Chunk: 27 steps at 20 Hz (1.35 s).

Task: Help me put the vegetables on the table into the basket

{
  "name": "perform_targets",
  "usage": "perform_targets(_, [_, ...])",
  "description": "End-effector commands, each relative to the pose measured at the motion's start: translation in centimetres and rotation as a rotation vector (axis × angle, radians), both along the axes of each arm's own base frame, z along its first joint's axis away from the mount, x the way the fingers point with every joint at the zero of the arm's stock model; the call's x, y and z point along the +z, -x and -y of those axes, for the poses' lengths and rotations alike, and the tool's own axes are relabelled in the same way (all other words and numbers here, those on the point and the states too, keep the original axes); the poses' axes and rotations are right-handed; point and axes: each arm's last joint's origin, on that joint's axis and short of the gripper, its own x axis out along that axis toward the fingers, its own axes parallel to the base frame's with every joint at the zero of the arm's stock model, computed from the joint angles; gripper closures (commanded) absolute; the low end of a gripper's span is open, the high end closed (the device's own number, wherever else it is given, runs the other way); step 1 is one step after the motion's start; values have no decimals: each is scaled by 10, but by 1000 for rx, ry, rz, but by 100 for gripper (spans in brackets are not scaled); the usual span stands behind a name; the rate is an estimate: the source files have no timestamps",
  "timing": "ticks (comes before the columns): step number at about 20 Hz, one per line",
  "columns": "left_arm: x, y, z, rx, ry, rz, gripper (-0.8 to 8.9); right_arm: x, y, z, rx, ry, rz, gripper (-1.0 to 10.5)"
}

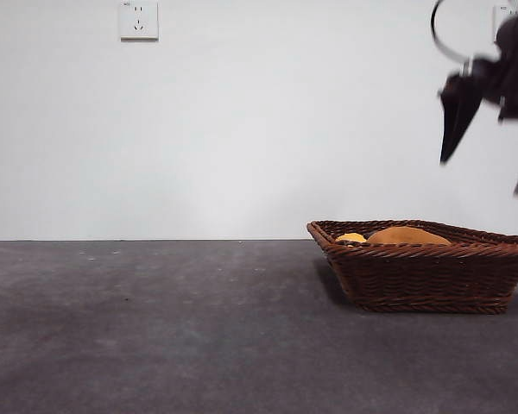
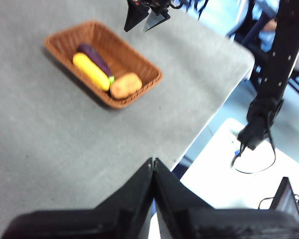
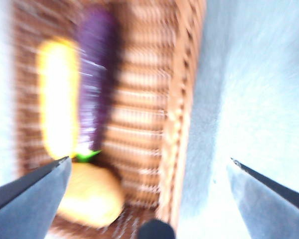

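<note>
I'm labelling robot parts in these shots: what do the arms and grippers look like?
Both grippers are black with two tapering, pointed jaws. The right gripper has a thin black cable looping above it; up close its jaws look flat and wedge-like. The left gripper has thick, angular jaws narrowing to points. No markings are visible.

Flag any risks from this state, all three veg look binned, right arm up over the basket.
1. The right gripper hangs open above the basket; a low retreat might catch the braided rim and drag it.
2. The basket sits well in from the table edge in the left wrist view, so a small nudge wouldn't push it off.
3. The potato lies against the end wall, likeliest to roll out.
The left gripper waits, shut.
</note>
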Motion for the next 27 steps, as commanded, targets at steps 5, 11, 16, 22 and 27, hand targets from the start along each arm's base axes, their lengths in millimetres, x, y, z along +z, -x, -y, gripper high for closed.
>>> perform_targets(5, [1,14,-11,7,45,23,818,99,81,-19,30,36,248,355])
perform_targets(11, [0,10,-10,66,7,42,817,161,175,-37,14,110,483,956])
perform_targets(16, [-1,2,-6,111,-29,42,817,175,242,-35,-40,217,508,947])
perform_targets(22, [-5,-24,14,107,-91,-30,817,177,246,-32,-95,258,521,946])
perform_targets(27, [-18,-63,45,104,-186,-138,817,170,226,-35,-87,271,467,946])
